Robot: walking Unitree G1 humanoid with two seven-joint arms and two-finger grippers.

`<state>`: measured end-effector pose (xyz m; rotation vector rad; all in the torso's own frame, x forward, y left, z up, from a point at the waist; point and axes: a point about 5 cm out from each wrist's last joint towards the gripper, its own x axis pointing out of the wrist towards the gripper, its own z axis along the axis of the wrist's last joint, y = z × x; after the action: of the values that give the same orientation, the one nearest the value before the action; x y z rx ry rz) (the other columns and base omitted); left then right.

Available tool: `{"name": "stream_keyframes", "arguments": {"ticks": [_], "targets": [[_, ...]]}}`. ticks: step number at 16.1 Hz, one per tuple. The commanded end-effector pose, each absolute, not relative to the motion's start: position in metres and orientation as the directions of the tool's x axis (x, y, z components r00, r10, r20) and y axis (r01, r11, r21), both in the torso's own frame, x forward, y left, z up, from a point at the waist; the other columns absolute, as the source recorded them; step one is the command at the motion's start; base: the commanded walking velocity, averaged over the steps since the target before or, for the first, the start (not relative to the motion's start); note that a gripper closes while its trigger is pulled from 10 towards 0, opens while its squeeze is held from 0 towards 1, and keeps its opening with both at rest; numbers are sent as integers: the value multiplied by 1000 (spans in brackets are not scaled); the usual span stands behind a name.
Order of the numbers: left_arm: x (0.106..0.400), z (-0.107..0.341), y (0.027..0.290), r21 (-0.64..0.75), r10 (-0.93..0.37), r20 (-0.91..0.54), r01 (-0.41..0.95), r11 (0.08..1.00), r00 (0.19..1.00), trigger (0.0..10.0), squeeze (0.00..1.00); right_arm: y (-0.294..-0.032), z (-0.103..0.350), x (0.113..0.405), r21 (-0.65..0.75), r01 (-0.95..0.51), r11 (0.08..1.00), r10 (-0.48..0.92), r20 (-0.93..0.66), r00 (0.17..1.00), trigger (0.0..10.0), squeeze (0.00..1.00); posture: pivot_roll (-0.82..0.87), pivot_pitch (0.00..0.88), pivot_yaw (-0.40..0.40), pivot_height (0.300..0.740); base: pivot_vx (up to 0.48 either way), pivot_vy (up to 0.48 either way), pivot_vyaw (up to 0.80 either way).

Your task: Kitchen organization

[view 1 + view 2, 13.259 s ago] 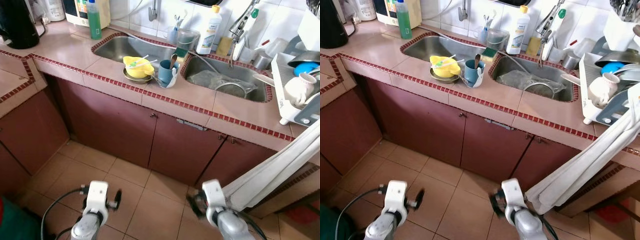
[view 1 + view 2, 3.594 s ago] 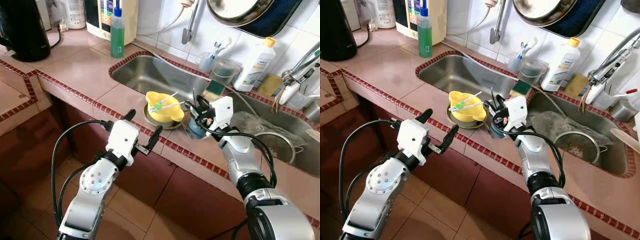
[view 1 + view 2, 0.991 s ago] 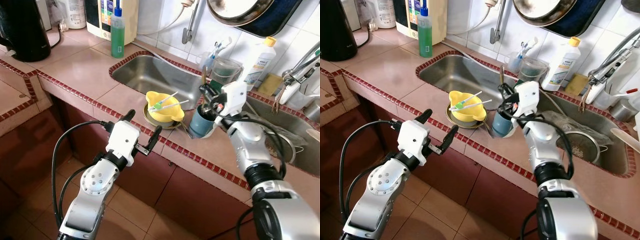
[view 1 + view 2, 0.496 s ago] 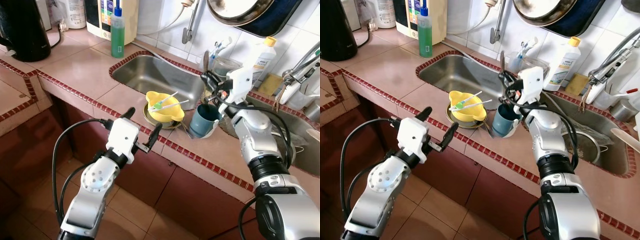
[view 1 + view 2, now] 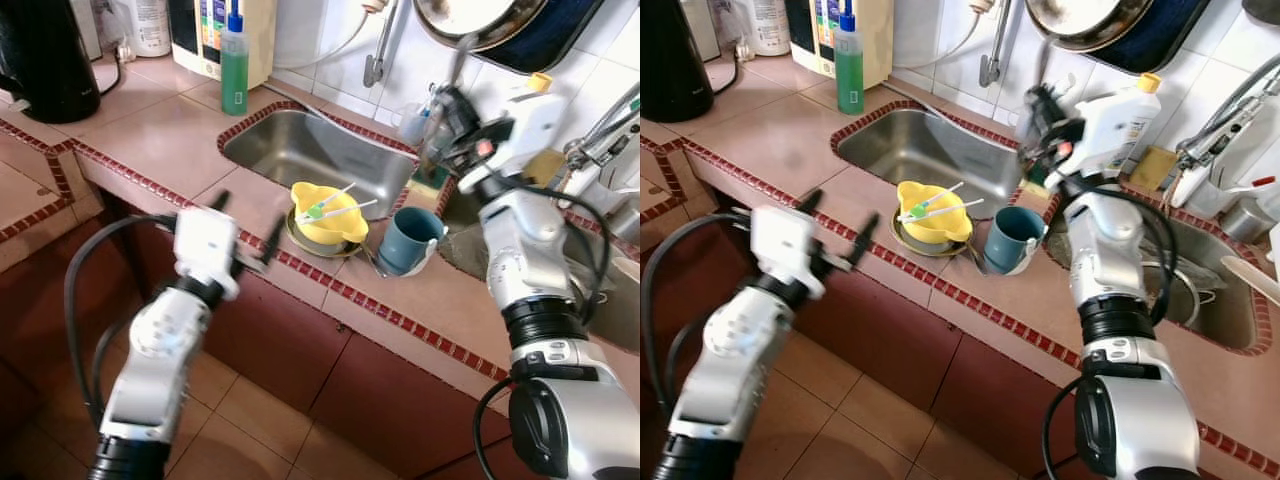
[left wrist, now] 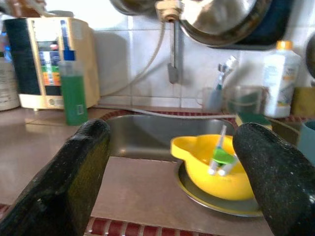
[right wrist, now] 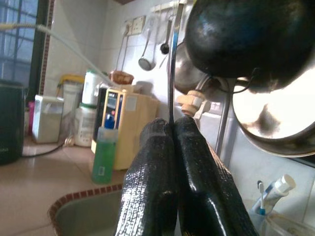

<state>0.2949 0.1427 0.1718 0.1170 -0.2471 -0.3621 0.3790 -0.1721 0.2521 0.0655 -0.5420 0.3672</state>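
My right gripper [image 5: 441,108] is raised above the divider between the two sinks, shut on a thin metal spoon [image 7: 171,59] whose handle points up toward the hanging pan. Below it a blue mug [image 5: 408,238] stands on the tiled counter. Beside the mug, a yellow bowl [image 5: 325,215] with a green-tipped utensil rests on a small plate. My left gripper [image 5: 245,222] hovers open at the counter's front edge, left of the bowl and apart from it. In the left wrist view the yellow bowl [image 6: 216,167] lies ahead between the spread fingers.
The left sink basin [image 5: 310,150] lies behind the bowl. A green soap bottle [image 5: 235,65] and black kettle [image 5: 45,50] stand on the counter's left. A white bottle [image 5: 1125,110], a sponge and a toothbrush cup line the wall; a pan [image 5: 1090,20] hangs above.
My right gripper has lifted the spoon out of the blue mug and carried it up toward the wall. My left arm has swung a little to the left along the counter edge.
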Motion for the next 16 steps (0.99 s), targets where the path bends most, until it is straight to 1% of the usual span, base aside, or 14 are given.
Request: {"name": "stream_keyframes", "arguments": {"ticks": [1, 3, 5, 10, 16], "targets": [[296, 170, 138, 145, -391, 193, 368, 918, 900, 10000, 0, -179, 267, 376, -36, -331, 943, 292, 572, 767, 10000, 0, 106, 0, -160, 740, 0, 0, 0], [293, 164, 137, 164, -441, 151, 418, 894, 885, 10000, 0, -179, 266, 375, -41, -325, 945, 288, 578, 763, 10000, 0, 104, 0, -156, 740, 0, 0, 0], [291, 160, 135, 148, -468, 124, 450, 881, 875, 10000, 0, -180, 266, 375, -40, -323, 946, 285, 578, 764, 10000, 0, 102, 0, -156, 740, 0, 0, 0], [288, 160, 129, 121, -488, 126, 475, 871, 863, 10000, 0, -182, 264, 374, -47, -320, 946, 289, 570, 770, 10000, 0, 98, 0, -155, 740, 0, 0, 0], [287, 161, 128, 105, -486, 132, 476, 873, 864, 10000, 0, -181, 263, 374, -51, -330, 943, 301, 560, 772, 10000, 0, 98, 0, -162, 740, 270, 0, 0]]}}
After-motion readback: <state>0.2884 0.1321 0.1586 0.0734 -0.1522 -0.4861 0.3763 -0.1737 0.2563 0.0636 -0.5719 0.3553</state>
